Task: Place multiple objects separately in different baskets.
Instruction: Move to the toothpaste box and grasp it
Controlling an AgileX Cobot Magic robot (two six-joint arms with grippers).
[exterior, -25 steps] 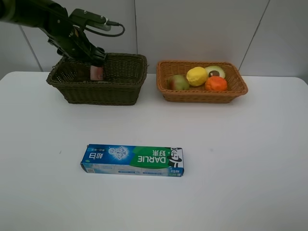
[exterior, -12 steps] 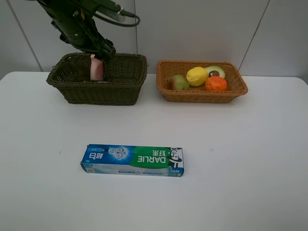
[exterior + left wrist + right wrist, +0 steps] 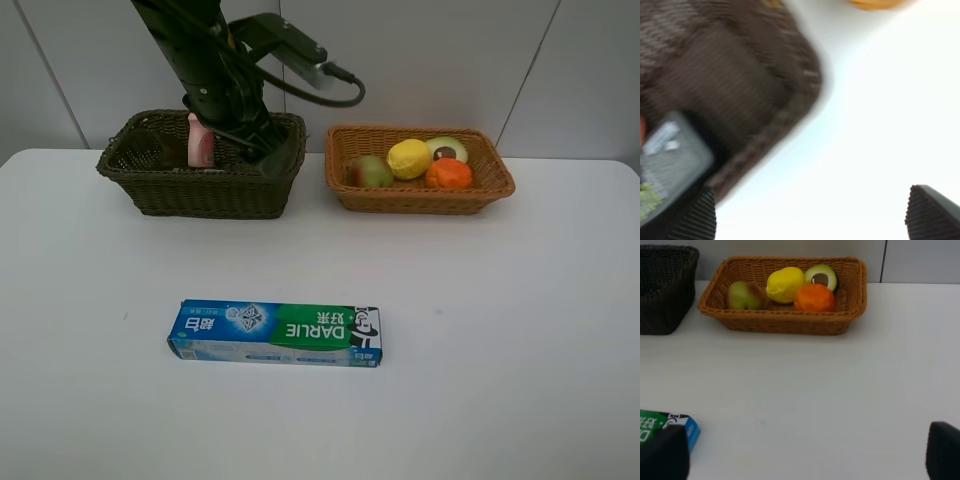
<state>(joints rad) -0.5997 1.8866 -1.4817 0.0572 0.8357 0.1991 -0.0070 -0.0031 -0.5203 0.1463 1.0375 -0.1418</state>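
The dark brown-green basket [image 3: 200, 190] holds a pink bottle [image 3: 200, 142], standing upright. My left gripper [image 3: 268, 152] hangs open and empty over that basket's right end. The blurred left wrist view shows the left gripper [image 3: 810, 222] open above the dark basket's corner [image 3: 765, 135], with a grey shape [image 3: 670, 160] inside. The light orange-tan basket [image 3: 420, 197] holds a pear [image 3: 368, 171], lemon [image 3: 409, 158], halved avocado [image 3: 447, 149] and orange [image 3: 449, 174]. The DARLIE toothpaste box [image 3: 275, 333] lies on the table in front. My right gripper [image 3: 802, 455] is open and empty, near the box's end [image 3: 667, 424].
The white table [image 3: 500, 320] ends at a grey panelled wall behind the baskets. The two baskets stand side by side at the back, a narrow gap between them. The right arm does not show in the exterior view.
My left arm rose off the pink bottle and swung right, from the dark basket's middle to its right end. The pink bottle stays upright in the basket. Nothing else moved.
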